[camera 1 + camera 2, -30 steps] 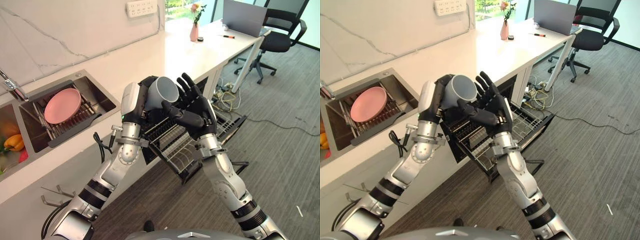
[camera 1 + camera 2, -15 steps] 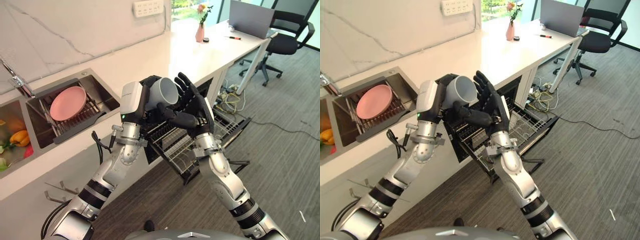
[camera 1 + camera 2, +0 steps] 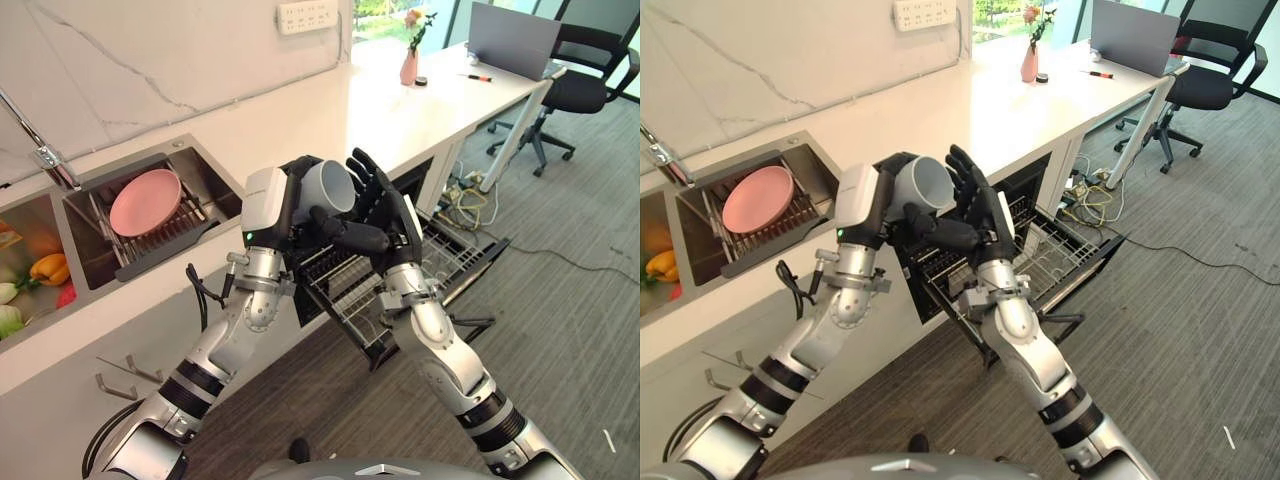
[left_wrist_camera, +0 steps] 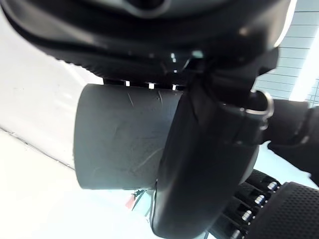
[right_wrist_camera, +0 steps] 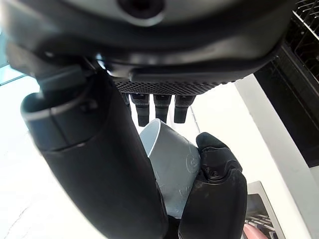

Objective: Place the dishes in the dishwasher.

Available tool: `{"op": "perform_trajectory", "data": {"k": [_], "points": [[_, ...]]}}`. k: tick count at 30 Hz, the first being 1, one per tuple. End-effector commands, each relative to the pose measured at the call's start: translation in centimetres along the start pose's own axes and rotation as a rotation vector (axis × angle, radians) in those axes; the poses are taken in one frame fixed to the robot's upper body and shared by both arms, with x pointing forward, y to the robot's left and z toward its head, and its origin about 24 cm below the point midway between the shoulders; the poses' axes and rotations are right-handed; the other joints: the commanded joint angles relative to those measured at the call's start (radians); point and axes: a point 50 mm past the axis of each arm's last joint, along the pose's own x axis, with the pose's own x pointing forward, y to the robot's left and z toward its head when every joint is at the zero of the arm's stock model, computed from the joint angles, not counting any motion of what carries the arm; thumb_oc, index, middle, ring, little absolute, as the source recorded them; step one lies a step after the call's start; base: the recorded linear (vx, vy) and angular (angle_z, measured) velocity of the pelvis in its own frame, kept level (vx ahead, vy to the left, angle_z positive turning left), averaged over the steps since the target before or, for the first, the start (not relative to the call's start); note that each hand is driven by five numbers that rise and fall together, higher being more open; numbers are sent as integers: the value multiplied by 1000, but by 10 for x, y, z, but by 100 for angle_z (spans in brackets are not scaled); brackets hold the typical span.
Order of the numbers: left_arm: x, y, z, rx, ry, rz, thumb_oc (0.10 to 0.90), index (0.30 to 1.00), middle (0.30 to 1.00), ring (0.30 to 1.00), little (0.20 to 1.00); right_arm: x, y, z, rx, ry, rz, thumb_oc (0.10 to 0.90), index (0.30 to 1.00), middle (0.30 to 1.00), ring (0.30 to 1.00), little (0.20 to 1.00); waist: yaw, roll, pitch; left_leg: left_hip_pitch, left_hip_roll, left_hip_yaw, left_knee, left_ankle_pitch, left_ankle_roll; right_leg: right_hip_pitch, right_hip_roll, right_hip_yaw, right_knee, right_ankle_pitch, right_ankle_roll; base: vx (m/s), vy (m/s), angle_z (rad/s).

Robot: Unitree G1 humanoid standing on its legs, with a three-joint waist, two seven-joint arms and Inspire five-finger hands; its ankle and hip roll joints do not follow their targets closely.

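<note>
We see left hand (image 3: 290, 205) curled round grey ceramic cup (image 3: 327, 188), held above pulled-out wire dishwasher rack (image 3: 400, 268). Right hand (image 3: 385, 215) spread open, fingers straight beside cup, thumb under it.

Left hand (image 3: 290, 205) grips grey cup (image 3: 326, 188); right hand (image 3: 385, 210) alongside.

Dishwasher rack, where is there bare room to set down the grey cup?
The pulled-out black wire dishwasher rack looks bare toward its outer end, right of the right hand. The stretch under both hands is crowded. The left hand holds the grey cup.
</note>
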Motion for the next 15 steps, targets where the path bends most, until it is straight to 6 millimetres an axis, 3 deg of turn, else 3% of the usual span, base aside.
{"op": "perform_trajectory", "data": {"k": [1,10,11,12,13,14,15], "points": [[36,-3,55,34,-332,16,400,300,300,300,300,26,47,47,-21,-245,202,800,900,900,900,900,22,-3,-76,67,100,58,3,-13,-106,-19,-46,0,12,37,90,16,1,4],[37,-10,66,61,-402,-48,400,300,300,300,300,39,46,42,-100,-193,223,800,900,900,900,900,23,-5,-77,63,100,53,3,-18,-109,-19,-45,-3,12,34,90,5,-1,3],[37,-11,69,68,-418,-59,400,300,300,300,300,39,46,36,-95,-160,228,780,869,869,869,869,23,-5,-76,64,101,52,3,-19,-110,-19,-45,-4,12,34,90,-6,-1,4],[37,-11,69,68,-419,-59,400,300,300,300,300,40,46,36,-95,-160,228,737,806,806,806,806,23,-5,-76,64,101,52,3,-19,-110,-19,-45,-4,12,34,89,0,0,0],[37,-11,71,68,-427,-63,400,300,300,300,300,40,45,34,-96,-147,233,516,474,474,474,474,23,-5,-76,65,101,51,3,-20,-110,-18,-45,-4,12,34,89,0,0,0],[37,-12,73,76,-443,-73,400,300,300,300,300,41,43,30,-73,-116,235,400,300,300,300,300,23,-6,-77,64,101,52,3,-19,-110,-19,-45,-5,12,35,90,0,0,0],[36,-12,73,76,-447,-80,400,300,300,300,300,41,43,29,-73,-107,241,400,300,300,300,300,24,-6,-77,64,101,52,3,-19,-110,-19,-45,-6,12,35,90,0,0,0]]}}
